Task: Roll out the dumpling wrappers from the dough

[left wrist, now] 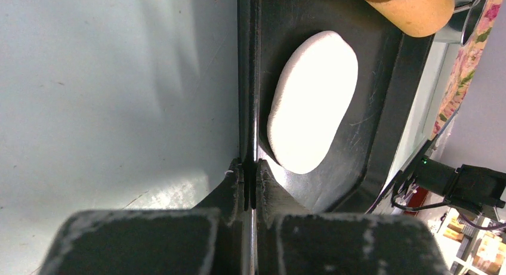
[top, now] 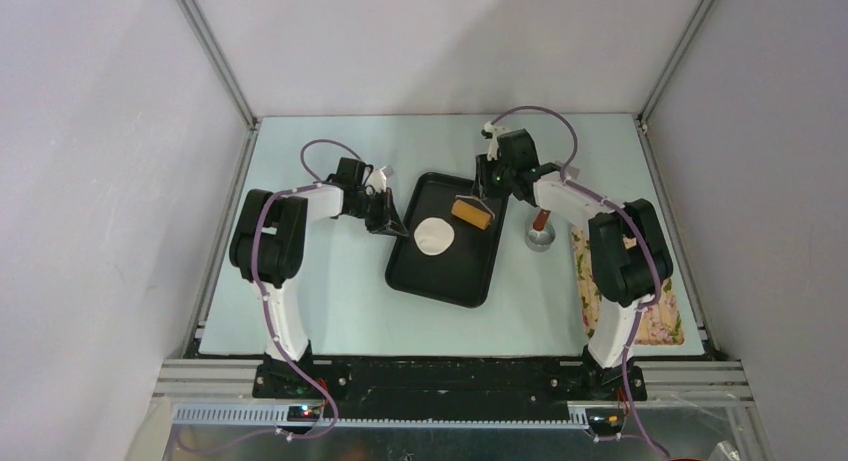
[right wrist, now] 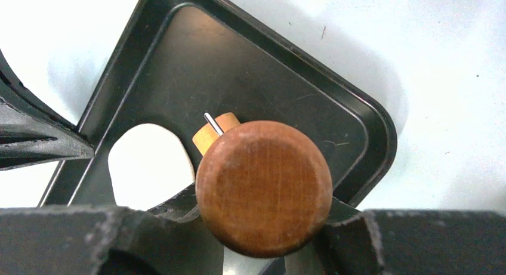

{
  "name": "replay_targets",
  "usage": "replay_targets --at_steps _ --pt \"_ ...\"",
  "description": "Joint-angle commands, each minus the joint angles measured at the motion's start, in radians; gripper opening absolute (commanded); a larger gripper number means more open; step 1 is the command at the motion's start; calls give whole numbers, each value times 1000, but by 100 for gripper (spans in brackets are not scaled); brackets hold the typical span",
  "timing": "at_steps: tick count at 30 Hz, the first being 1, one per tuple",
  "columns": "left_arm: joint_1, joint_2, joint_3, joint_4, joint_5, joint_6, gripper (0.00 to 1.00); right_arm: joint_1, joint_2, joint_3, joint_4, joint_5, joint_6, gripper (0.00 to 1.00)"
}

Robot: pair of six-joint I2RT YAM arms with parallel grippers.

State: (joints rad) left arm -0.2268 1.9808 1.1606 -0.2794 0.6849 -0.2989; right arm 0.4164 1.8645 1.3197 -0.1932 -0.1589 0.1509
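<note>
- In the top view, we see the black tray point(top: 446, 281) lying at a slant in the middle of the bench point(top: 340, 301).
- The dough point(top: 435, 235) is a flattened white round lying in the left half of the tray, close to its left rim.
- The left gripper point(top: 393, 225) sits at that left rim, just left of the dough.
- The right gripper point(top: 489, 181) reaches in from the upper right, with the wooden roller point(top: 472, 213) below it, just up and right of the dough.
- A steel cup point(top: 541, 237) stands right of the tray, and a flowered cloth point(top: 662, 316) lies at the bench's right edge.
- In the left wrist view, the left gripper point(left wrist: 250, 175) is pinched together on the tray's point(left wrist: 382, 108) thin rim, which runs straight up the frame between the fingers.
- The dough point(left wrist: 313, 102) lies as a pale oval on the tray floor, right of the rim, with the roller's point(left wrist: 412, 6) end at the upper right, apart from it.
- In the right wrist view, the right gripper point(right wrist: 262, 218) is clamped on the roller's round handle point(right wrist: 264, 187), which fills the lower centre.
- The roller's drum point(right wrist: 210, 133) shows just behind the handle, above the tray point(right wrist: 268, 78).
- The dough point(right wrist: 149, 164) lies at lower left, beside the drum; we cannot tell whether they touch.
- The left gripper point(right wrist: 36, 138) shows at the left edge.
</note>
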Motion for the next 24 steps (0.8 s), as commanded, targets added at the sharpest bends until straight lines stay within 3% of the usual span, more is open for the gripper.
replay_targets --at_steps 1,9,16,24 --pt "12 35 -9 -89 -68 20 0 6 -50 -9 -145 21 -70 0" --pt "13 39 -7 -89 -67 17 0 157 -190 10 -12 -115 -145 0" --pt "11 38 -7 -90 -70 19 0 230 -44 114 -30 -165 -56 0" --pt "12 35 -9 -90 -67 20 0 189 110 127 -28 -97 1 0"
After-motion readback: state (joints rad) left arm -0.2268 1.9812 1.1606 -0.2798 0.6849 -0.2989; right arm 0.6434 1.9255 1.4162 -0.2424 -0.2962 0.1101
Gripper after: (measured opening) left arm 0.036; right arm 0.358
